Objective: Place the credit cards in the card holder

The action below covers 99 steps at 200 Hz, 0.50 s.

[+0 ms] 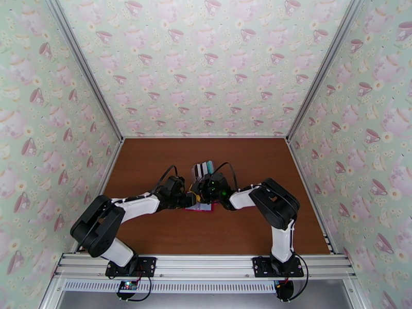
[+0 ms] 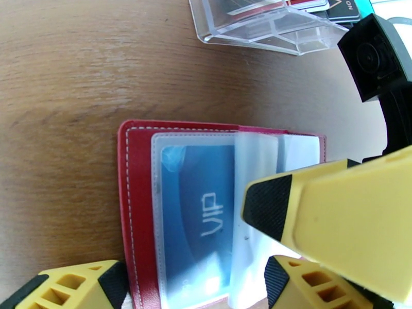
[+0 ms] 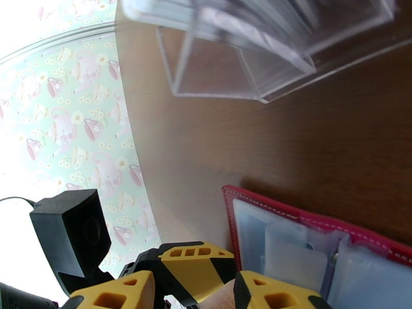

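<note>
Left gripper (image 2: 180,292) gapes wide, empty, blue VIP card (image 2: 201,212) in the red card holder (image 2: 136,202) between its fingers; right gripper (image 3: 195,298) half-open, empty, fingertip (image 2: 265,202) on a clear sleeve (image 2: 255,160).

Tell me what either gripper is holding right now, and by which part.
Neither holds anything. The left gripper straddles the card holder's edge by the blue VIP card, jaws apart; the right gripper's finger lies on its clear sleeves.

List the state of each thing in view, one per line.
card holder, open flat on the table, pockets up.
blue VIP card, tucked in a clear pocket.
clear rack, holds cards in its slots.
left gripper, open over the card holder.
right gripper, open, beside the lifted pocket flap.
</note>
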Available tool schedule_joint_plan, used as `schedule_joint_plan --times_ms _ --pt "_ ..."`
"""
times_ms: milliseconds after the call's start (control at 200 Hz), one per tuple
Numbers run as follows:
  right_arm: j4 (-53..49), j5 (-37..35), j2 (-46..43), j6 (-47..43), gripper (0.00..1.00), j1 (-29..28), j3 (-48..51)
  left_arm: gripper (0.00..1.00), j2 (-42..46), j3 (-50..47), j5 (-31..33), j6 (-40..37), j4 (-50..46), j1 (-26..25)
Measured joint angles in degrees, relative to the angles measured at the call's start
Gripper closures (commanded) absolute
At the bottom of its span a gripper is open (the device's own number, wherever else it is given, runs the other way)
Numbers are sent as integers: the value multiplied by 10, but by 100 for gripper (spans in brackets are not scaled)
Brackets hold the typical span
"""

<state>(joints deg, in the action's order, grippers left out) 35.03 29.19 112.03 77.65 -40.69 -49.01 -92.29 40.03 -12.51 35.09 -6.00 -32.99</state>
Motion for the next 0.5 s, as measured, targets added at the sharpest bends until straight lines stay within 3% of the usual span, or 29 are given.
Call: schedule_joint_plan --times_ms 496 --pt "-4 11 -47 -2 51 29 10 25 -8 5 2 10 2 0"
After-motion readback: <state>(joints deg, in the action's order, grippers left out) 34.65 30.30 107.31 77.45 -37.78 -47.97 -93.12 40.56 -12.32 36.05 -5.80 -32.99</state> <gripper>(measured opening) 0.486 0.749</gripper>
